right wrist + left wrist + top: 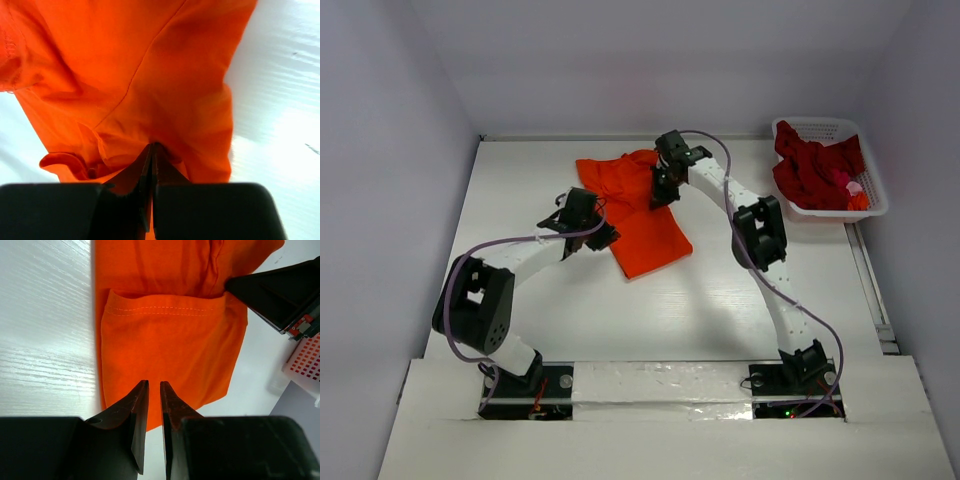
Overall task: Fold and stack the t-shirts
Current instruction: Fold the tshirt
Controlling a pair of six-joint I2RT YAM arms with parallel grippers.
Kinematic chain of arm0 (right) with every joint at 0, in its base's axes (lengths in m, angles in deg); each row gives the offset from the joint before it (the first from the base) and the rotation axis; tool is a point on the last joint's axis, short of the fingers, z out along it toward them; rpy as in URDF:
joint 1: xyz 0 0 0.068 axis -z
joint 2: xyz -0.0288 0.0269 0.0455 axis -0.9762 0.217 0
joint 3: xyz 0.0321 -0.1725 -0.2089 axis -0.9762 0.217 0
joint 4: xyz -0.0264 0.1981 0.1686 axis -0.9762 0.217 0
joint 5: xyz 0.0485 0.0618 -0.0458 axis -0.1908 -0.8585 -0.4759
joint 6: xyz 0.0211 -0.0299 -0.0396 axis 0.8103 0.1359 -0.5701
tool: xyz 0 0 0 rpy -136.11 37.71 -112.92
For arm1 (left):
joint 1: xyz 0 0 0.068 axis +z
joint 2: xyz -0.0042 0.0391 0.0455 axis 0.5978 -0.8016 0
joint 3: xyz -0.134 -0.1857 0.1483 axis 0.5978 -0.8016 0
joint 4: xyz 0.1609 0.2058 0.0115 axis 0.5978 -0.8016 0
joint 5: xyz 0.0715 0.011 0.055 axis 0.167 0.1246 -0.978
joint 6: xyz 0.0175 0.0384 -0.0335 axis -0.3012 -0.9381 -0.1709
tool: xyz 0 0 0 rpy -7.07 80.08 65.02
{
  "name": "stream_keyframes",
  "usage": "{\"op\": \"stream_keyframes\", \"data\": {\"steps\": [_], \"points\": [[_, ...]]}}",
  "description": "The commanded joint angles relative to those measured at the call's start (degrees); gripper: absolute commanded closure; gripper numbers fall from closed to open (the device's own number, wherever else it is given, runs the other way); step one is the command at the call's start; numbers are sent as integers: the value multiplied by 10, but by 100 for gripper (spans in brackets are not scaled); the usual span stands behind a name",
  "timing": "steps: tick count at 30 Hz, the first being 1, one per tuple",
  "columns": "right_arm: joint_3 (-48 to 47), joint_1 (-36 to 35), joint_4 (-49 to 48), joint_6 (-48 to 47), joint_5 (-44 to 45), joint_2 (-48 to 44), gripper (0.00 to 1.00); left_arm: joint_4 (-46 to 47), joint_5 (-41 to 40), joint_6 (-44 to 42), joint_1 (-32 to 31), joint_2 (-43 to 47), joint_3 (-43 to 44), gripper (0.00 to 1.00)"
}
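Seemingly readied for a fold: orange t-shirt (642, 218) spread mid-table (670, 310), far side pinched in the fully closed right gripper (152, 146), left gripper (154, 385) narrowed to a slit at the opposite edge, hold unclear; dark red t-shirt (812, 170) waiting in the basket (820, 123).

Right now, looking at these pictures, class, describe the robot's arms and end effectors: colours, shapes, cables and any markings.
The left arm and right arm have white links, chunky black joint housings and black bases. A thin purple cable loops along each. The left end effector and right end effector each carry two black wedge-shaped fingers tapering to narrow tips. No markings are readable.
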State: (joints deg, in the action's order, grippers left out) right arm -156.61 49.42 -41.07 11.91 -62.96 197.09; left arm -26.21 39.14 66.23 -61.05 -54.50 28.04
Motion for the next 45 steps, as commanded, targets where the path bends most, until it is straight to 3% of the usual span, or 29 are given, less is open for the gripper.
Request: {"op": "stream_keyframes", "data": {"steps": [1,9,12,13,14,17,26,34,45], "points": [[-36,10,17,-11,-3,-12,96,-4,-6,0,-2,30,-14,87],[96,10,-18,-6,1,-159,90,-17,-3,-1,-27,34,5,87],[162,10,-32,-7,0,-206,94,-20,-14,9,-54,29,6,90],[179,10,-38,-7,3,-236,95,-17,-18,16,-60,30,-1,98],[195,10,-46,-8,4,-250,97,-5,-19,28,-60,31,-7,100],[258,10,-69,-8,8,-290,100,10,-23,43,-74,24,-17,100],[375,-22,-116,0,2,-279,100,0,-67,47,-87,-5,5,100],[389,-22,-136,25,-19,-248,100,6,-65,44,-98,-49,22,100],[534,-46,-193,50,-29,-309,100,21,-64,54,-120,-60,-36,100]]}}
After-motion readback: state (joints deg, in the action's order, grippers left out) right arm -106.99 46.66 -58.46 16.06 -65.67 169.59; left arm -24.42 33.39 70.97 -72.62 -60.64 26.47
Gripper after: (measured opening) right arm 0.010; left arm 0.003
